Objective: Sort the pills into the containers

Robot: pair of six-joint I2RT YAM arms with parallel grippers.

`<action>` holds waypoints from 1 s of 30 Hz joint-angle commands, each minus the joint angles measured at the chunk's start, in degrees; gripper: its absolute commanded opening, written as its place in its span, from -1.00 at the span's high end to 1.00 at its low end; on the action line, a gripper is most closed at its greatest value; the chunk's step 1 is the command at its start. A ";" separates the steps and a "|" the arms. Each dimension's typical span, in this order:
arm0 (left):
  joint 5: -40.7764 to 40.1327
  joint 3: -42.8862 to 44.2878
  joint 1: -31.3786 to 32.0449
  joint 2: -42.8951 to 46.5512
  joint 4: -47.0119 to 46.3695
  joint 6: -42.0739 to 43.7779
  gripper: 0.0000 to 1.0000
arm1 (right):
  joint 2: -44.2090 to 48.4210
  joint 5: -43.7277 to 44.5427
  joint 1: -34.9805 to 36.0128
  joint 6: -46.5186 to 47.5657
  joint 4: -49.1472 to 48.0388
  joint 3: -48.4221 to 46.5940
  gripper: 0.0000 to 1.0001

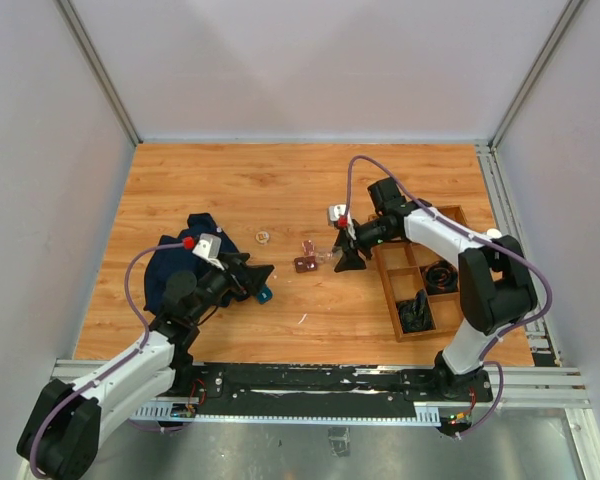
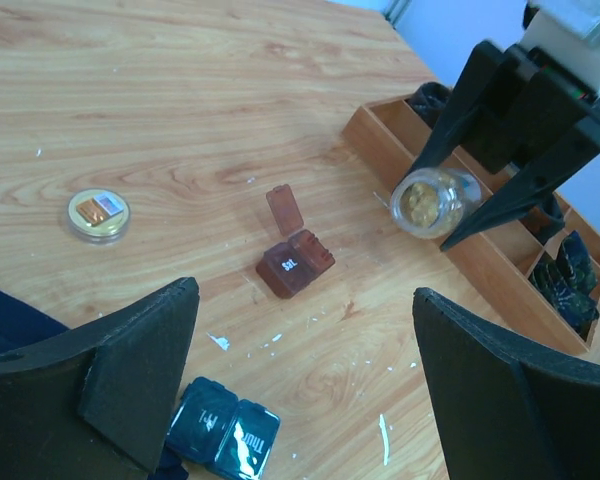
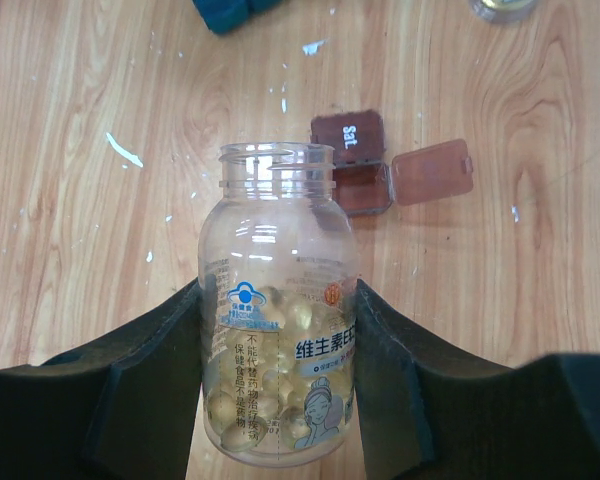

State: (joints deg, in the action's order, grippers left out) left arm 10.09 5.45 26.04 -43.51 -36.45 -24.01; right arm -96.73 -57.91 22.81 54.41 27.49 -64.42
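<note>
Right claw (image 3: 280,310) is clamped on a clear plastic bottle (image 3: 275,230), one black pad on each side of its rounded body, the threaded mouth uncapped and pointing away from the wrist. Its own camera shows glossy, translucent yellow pills (image 3: 265,410) piled inside, plus a printed label with a drawn face that no other view makes legible. Just ahead of the bottle's mouth and a touch to the right lies the container (image 3: 352,165): a small reddish-brown plastic box flat on the wood-grain table (image 2: 180,90), with one lid down and marked "Sat.", and the neighbouring translucent flap swung open. Left claw (image 2: 306,310) is spread wide with nothing between its flat black fingers, and from its camera the container sits straight ahead in that gap. This view alone looks at the bottle from the front, golden inside. Beyond it is the divided wooden tray (image 2: 375,135). Ahead and left is a round gold-topped cap (image 2: 98,213), and by the left finger a glossy teal case (image 2: 227,437). The overhead camera also shows the dark blue cloth (image 1: 175,262) bunched beside the left arm.
</note>
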 commanded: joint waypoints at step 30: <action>-2.91 -1.98 -0.29 -1.84 -4.21 0.85 -0.85 | -8.87 18.06 6.33 -0.20 6.53 -9.32 0.92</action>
State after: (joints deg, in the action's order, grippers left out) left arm 8.08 4.05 26.04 -45.12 -38.09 -24.01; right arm -104.88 -42.33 27.16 55.05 31.88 -71.46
